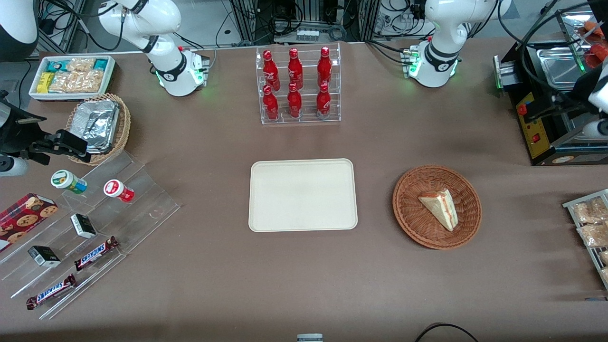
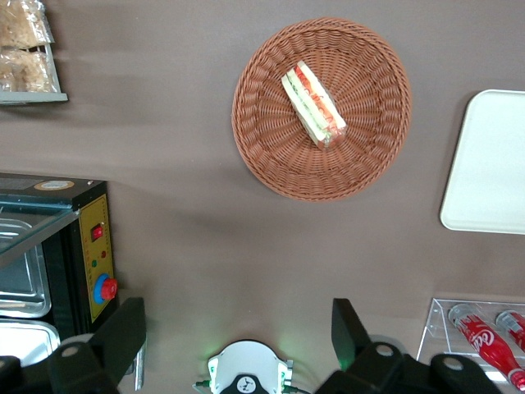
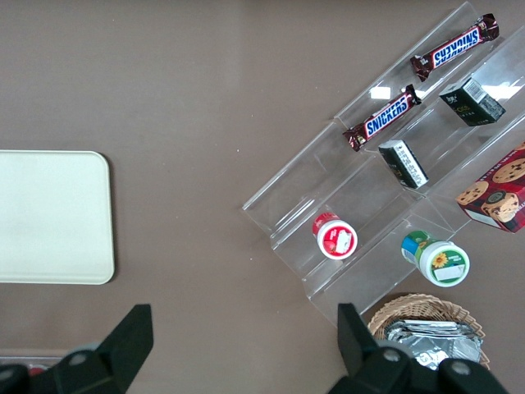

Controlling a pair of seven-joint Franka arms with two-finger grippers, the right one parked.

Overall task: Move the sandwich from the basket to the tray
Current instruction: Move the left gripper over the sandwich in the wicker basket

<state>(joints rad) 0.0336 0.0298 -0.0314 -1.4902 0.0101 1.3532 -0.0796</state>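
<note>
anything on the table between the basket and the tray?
Nothing. In the front view only bare brown tabletop separates the basket holding the sandwich from the tray. The left wrist view agrees. The gripper is open, up above the table, away from both.

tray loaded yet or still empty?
Empty: tray shows bare; sandwich lies in basket. Gripper high above table, jaws open.

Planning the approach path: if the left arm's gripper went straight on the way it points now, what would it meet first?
Probably bare brown tabletop: the open left gripper points down at it, short of the reddish-brown wicker basket.
</note>
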